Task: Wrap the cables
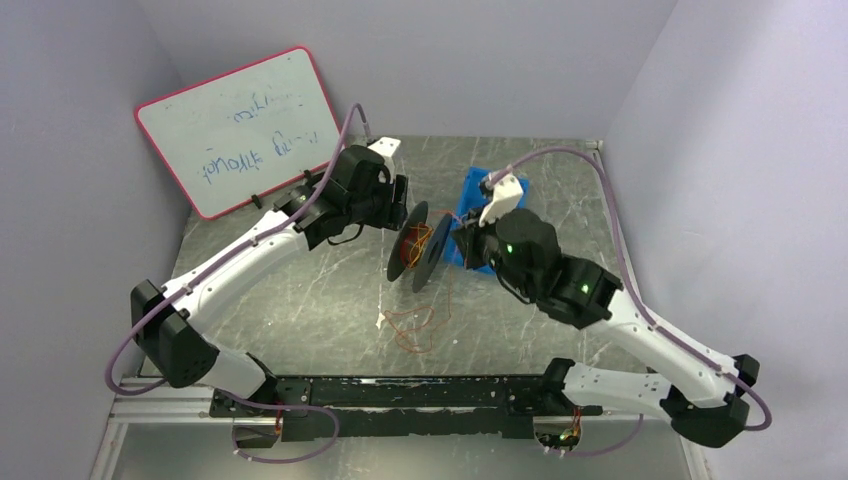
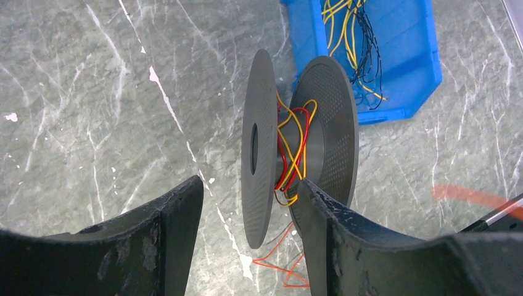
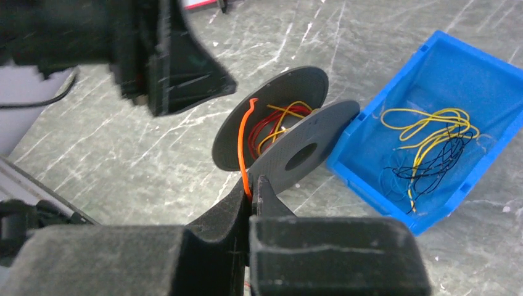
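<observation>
Right gripper (image 3: 250, 198): fingers pressed together, clamped on one orange cable (image 3: 245, 145), which rises from the grip and bends over toward the spool (image 3: 290, 154). The cable's lower end is hidden between the fingers. In the top view this gripper (image 1: 462, 240) is seen just beside the spool's right disc.

Left gripper (image 2: 251, 184): fingers held apart, nothing clasped. It is set near the spool's left disc; contact cannot be judged. In the right wrist view it appears only as a dark, blurred mass (image 3: 154, 55) at upper left, cut off by the frame.

Spool (image 2: 333, 129): one, dark grey, two discs, stood on edge on the table (image 1: 300, 290) between the grippers. Its hub is covered by the cables (image 2: 293, 148) wound loosely on it, red and yellow; their number cannot be made out.

Loose orange loops (image 1: 415, 325): laid on the table in front of the spool, partly hidden behind a finger in the left wrist view (image 2: 280, 265). Whether they belong to the clamped cable cannot be told.

Bin (image 2: 419, 74): one, blue, just to the right of the spool. It is half covered by the right wrist in the top view (image 1: 468, 195) and cut off by the top edge in the left wrist view. Yellow and black strands (image 3: 432, 135) are tangled inside, too thin to be counted.

Whiteboard (image 1: 240, 125): one, red-framed, leaned at far left; its writing cannot be read.
</observation>
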